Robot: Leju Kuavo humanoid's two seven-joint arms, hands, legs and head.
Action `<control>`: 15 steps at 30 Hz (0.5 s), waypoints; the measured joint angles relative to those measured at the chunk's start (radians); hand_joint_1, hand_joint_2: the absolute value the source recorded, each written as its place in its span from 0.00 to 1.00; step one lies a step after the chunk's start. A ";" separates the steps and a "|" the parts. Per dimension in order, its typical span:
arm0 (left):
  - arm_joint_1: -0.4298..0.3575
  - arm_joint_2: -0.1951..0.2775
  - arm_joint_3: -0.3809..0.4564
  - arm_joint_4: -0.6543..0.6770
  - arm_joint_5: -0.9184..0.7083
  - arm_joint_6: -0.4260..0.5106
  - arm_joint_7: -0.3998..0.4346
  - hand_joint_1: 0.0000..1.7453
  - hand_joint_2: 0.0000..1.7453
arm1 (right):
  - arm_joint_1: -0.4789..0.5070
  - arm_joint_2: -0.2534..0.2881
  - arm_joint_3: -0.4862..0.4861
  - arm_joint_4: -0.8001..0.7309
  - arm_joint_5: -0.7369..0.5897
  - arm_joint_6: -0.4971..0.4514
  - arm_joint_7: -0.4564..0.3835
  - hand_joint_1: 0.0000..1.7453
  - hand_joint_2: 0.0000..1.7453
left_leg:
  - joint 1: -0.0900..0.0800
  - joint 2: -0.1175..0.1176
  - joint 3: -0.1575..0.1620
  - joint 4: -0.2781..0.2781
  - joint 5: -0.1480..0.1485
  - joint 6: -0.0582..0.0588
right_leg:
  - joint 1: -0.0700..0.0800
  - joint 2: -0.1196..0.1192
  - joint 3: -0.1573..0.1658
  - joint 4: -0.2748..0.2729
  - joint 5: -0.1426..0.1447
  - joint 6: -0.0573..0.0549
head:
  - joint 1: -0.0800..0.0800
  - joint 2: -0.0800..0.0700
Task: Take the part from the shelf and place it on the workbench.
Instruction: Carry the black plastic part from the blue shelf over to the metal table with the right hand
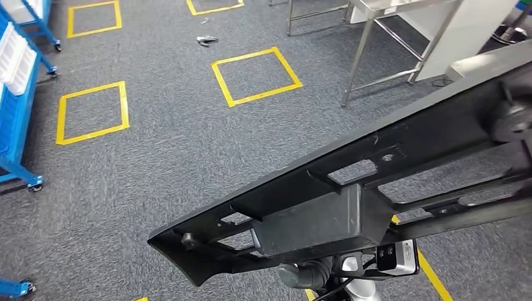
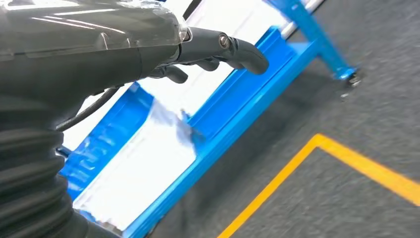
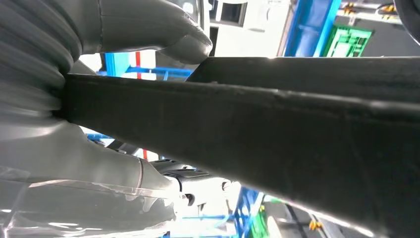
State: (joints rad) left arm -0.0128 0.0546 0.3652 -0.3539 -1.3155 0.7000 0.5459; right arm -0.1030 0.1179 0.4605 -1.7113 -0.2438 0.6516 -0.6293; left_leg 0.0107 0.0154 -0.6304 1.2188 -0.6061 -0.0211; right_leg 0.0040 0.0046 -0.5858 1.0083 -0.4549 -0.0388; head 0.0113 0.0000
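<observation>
While the right hand [image 3: 124, 99] grips it, the part [image 1: 351, 200] looks long, black, ribbed.

A workshop floor: grey carpet with yellow taped squares [image 1: 256, 76], blue wheeled racks [image 1: 15, 94], steel bench frame [image 1: 376, 37].

The head view looked down on the carpet [image 1: 163, 144]; both wrist views sat close behind their hands, the right sharing the part [image 3: 277, 129].

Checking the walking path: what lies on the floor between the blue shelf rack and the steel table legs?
In the head view, between the blue rack and steel table legs: grey carpet, yellow tape squares, one small grey object.
</observation>
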 joint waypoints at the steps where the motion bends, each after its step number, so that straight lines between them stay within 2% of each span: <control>1: 0.003 -0.008 0.057 -0.009 -0.037 0.000 -0.012 0.00 1.00 | 0.001 0.000 0.003 -0.001 0.001 -0.003 0.000 1.00 1.00 | 0.001 -0.004 -0.028 0.055 -0.016 -0.002 | 0.000 0.012 0.000 0.001 0.000 -0.001 | 0.000 0.000; 2: 0.004 -0.014 0.109 -0.014 -0.056 0.000 -0.023 0.00 1.00 | 0.003 0.000 0.005 -0.002 0.002 -0.005 -0.001 1.00 1.00 | 0.002 -0.005 -0.041 0.076 -0.011 -0.003 | 0.000 0.026 0.001 0.003 -0.001 -0.001 | 0.000 0.000; 3: 0.003 -0.019 0.157 -0.016 -0.069 0.000 -0.035 0.00 1.00 | 0.004 0.000 0.006 -0.003 0.004 -0.004 -0.001 1.00 1.00 | 0.004 -0.006 -0.037 0.059 0.014 -0.005 | -0.001 0.040 0.001 0.006 -0.002 0.000 | 0.000 0.000; 4: 0.001 -0.023 0.201 -0.017 -0.084 -0.001 -0.047 0.00 1.00 | 0.005 0.000 0.007 -0.004 0.008 0.001 -0.002 1.00 1.00 | 0.006 -0.010 -0.016 0.006 0.052 -0.006 | -0.002 0.053 0.002 0.010 -0.004 0.003 | 0.000 0.000; 6: -0.013 -0.030 0.298 -0.005 -0.099 -0.041 -0.076 0.00 1.00 | 0.004 0.000 0.006 -0.008 0.017 0.020 -0.005 1.00 1.00 | 0.012 -0.044 0.037 -0.122 0.111 -0.007 | -0.005 0.073 -0.001 0.023 -0.011 0.013 | 0.000 0.000; 7: -0.026 -0.032 0.354 0.010 -0.088 -0.090 -0.091 0.00 1.00 | 0.003 0.000 0.006 -0.009 0.019 0.030 -0.005 1.00 1.00 | 0.013 -0.060 0.053 -0.162 0.122 -0.005 | -0.006 0.079 -0.005 0.028 -0.013 0.019 | 0.000 0.000; 8: -0.040 -0.034 0.411 0.029 -0.065 -0.148 -0.105 0.00 1.00 | 0.002 0.000 0.006 -0.010 0.019 0.037 -0.006 1.00 1.00 | 0.013 -0.072 0.060 -0.179 0.122 -0.001 | -0.006 0.085 -0.010 0.031 -0.013 0.025 | -0.001 0.000; 10: -0.057 -0.037 0.508 0.059 -0.026 -0.232 -0.120 0.00 1.00 | 0.001 0.000 0.006 -0.010 0.016 0.042 -0.006 1.00 1.00 | 0.010 -0.062 0.061 -0.183 0.125 0.012 | -0.007 0.100 -0.015 0.029 -0.009 0.035 | -0.001 0.000; 11: -0.061 -0.040 0.542 0.068 -0.020 -0.248 -0.124 0.00 1.00 | 0.002 0.000 0.006 -0.010 0.015 0.043 -0.006 1.00 1.00 | 0.010 -0.053 0.062 -0.185 0.127 0.018 | -0.007 0.096 -0.018 0.034 -0.012 0.039 | -0.001 0.000; 12: -0.064 -0.042 0.569 0.076 -0.015 -0.260 -0.128 0.00 1.00 | 0.001 0.000 0.006 -0.011 0.014 0.044 -0.007 1.00 1.00 | 0.011 -0.043 0.062 -0.188 0.130 0.025 | -0.006 0.080 -0.026 0.051 -0.025 0.044 | 0.001 0.000; 13: -0.069 -0.045 0.594 0.084 -0.007 -0.283 -0.136 0.00 1.00 | -0.001 -0.001 0.006 -0.011 0.014 0.045 -0.008 1.00 1.00 | 0.012 -0.035 0.061 -0.191 0.132 0.031 | -0.006 0.058 -0.043 0.087 -0.047 0.049 | 0.002 0.000; 14: -0.074 -0.046 0.619 0.092 0.006 -0.315 -0.146 0.00 1.00 | -0.003 -0.001 0.006 -0.011 0.013 0.047 -0.010 1.00 1.00 | 0.011 -0.027 0.060 -0.192 0.133 0.036 | -0.007 0.033 -0.069 0.141 -0.076 0.053 | 0.003 0.000; 15: -0.077 -0.047 0.643 0.098 0.020 -0.354 -0.158 0.00 1.00 | -0.004 -0.002 0.006 -0.010 0.012 0.048 -0.012 1.00 1.00 | 0.009 -0.018 0.060 -0.192 0.133 0.039 | -0.008 0.017 -0.100 0.205 -0.106 0.057 | 0.004 0.000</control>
State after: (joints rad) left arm -0.0901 0.0073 1.0086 -0.2560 -1.2956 0.3458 0.3881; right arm -0.1071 0.1164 0.4664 -1.7214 -0.2316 0.6994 -0.6416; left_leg 0.0200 -0.0024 -0.5707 1.0266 -0.4735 0.0179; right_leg -0.0037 0.0216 -0.6862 1.2132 -0.5613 0.0177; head 0.0153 0.0000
